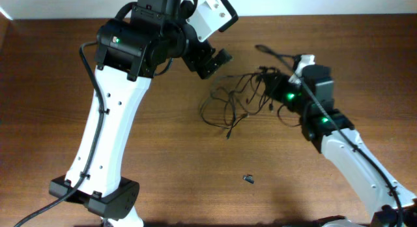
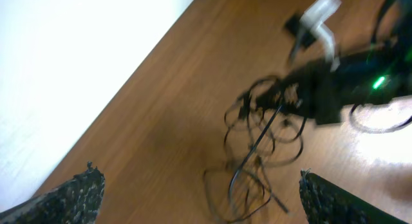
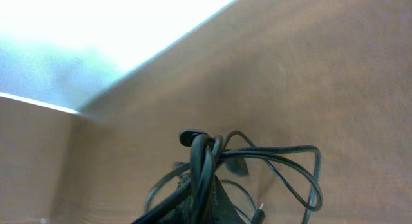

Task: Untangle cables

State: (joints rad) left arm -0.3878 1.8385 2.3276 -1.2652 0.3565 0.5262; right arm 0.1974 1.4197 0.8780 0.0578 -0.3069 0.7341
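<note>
Clamping right gripper [image 1: 272,78] on cables [image 3: 205,154] at three o'clock, likely anchoring them. Holding left gripper [image 1: 215,60] open at eleven.

No text, label, brand, number or sign can be read in any of the three views
</note>
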